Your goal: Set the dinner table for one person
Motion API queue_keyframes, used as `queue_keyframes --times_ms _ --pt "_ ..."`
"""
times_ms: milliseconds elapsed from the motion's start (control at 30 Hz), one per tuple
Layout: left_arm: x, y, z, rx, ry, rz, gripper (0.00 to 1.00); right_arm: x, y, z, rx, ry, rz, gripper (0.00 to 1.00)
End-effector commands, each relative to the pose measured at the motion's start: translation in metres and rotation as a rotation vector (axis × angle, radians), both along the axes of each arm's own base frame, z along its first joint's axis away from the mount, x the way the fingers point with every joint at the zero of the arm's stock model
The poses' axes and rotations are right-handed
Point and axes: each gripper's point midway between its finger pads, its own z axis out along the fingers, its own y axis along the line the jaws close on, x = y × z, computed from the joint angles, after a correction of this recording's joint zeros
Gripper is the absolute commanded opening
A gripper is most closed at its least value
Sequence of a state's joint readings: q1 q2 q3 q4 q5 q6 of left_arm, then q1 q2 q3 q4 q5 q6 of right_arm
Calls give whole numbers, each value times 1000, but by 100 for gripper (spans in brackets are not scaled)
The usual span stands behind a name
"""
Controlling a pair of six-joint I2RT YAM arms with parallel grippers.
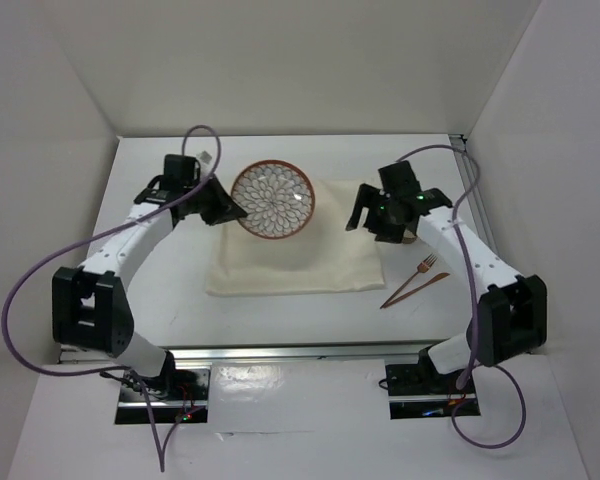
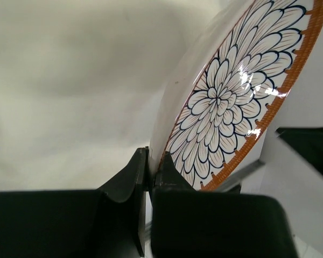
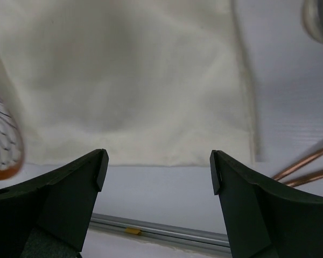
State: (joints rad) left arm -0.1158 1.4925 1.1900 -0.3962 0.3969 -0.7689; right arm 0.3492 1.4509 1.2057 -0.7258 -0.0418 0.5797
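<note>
Where the table stands: dinner table (image 1: 280,318) fills the booth floor, metal rail (image 1: 310,351) along its near edge.
Cloth (image 1: 300,258): cream, flat at the table's middle.
Left claw (image 2: 151,169): clenched on the plate's left rim.
Plate (image 1: 272,200): flower pattern, orange rim, tilted over the cloth's far left corner.
Right claw (image 3: 159,166): released, holding nothing, above the cloth's far right part.
Fork (image 1: 421,271) and knife (image 1: 416,290): copper-coloured, side by side, right of the cloth.

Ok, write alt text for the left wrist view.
The left gripper is shut on the rim of a plate with a blue petal pattern and an orange border. A cream cloth fills the background.
</note>
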Motion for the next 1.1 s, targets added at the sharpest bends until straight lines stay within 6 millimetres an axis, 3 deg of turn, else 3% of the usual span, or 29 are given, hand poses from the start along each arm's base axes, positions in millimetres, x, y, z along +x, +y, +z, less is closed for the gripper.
queue_keyframes --times_ms 0,200,300,400,600,733,933,967,1000,1067 --pt "18 -49 22 -64 -104 -157 0 -2 -35 38 84 -96 -95 89" --pt "21 -80 -15 -76 -42 -235 0 -9 -82 49 77 -137 -211 89" --pt "20 -90 -40 -70 2 -255 0 -14 -97 52 56 -143 -233 89" --pt "21 -99 -45 -71 2 -261 0 -15 -103 51 46 -138 -233 89" --pt "25 -92 -67 -6 33 -256 0 -9 -116 47 21 -140 -253 89" --pt "28 -91 -89 28 101 -263 0 4 -141 35 12 -122 -332 89" --pt "26 -84 -105 58 136 -232 0 23 -166 26 -11 -109 -418 89" --pt "23 -82 -112 72 163 -225 6 29 -167 21 -11 -106 -418 89" --pt "25 -80 -110 83 164 -217 30 32 -170 18 -12 -103 -427 89" --pt "24 -72 -116 127 186 -185 59 37 -173 5 -22 -76 -433 86"
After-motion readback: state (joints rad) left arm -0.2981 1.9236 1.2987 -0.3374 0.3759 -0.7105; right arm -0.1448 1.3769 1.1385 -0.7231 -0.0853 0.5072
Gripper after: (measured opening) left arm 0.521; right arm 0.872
